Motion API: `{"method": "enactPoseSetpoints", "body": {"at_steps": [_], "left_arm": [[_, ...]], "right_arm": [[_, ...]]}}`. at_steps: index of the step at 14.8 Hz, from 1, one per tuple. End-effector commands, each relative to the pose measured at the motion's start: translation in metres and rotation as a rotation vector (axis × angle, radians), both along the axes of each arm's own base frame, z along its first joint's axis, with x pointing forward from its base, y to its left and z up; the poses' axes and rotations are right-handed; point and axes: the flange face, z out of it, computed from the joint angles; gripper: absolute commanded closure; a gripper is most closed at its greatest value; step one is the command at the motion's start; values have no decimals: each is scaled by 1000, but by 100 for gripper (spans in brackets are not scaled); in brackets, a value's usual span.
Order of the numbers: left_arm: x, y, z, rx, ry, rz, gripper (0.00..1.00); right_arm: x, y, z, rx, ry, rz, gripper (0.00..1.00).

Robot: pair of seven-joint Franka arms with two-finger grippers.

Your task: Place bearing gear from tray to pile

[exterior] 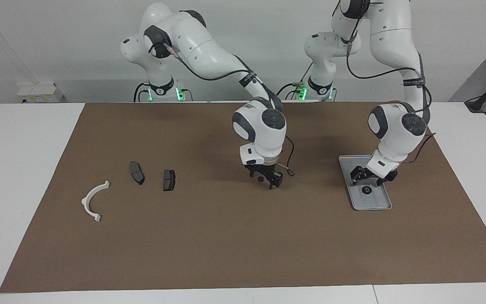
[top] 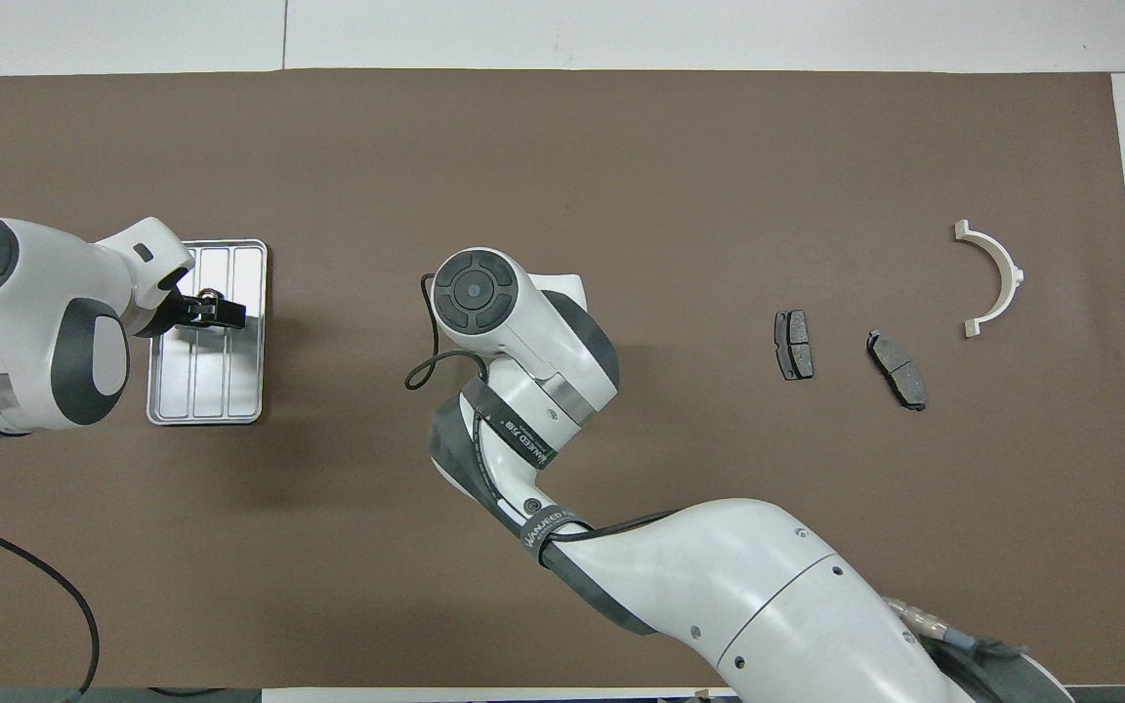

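In the facing view, at the right arm's end of the tabletop [exterior: 40, 139], lies the pile: a white half-ring bracket [exterior: 94, 201] and two dark brake pads [exterior: 137, 172] [exterior: 169, 180], all apart from one another on the brown mat [exterior: 243, 253]. The right gripper [exterior: 267, 178] hangs over the middle of the mat, well apart from the pile; its fingers are apart. The left gripper [exterior: 368, 177] points down over the silver tray [exterior: 383, 205], and its fingers stand apart. A small dark round part, the bearing gear [exterior: 367, 190], lies on the tray floor just below those fingertips; whether they touch it cannot be told.
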Motion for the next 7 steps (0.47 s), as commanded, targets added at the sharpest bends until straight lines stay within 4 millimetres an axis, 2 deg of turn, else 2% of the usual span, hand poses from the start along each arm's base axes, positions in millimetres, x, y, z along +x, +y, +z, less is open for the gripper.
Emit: {"method": "enactPoseSetpoints", "body": {"at_steps": [1,3,7], "left_arm": [[-8,-2,5,-6,-27,15,4],[-4,-3,6,-6,-45,15,4],[3,-3,9,-5,-71,15,4]], "right_arm": [[-5,-5,4,-14,2,18,15],[-5,-3,6,-7,8,12,22],[-4,-4,16,-8,15,7,46]]}}
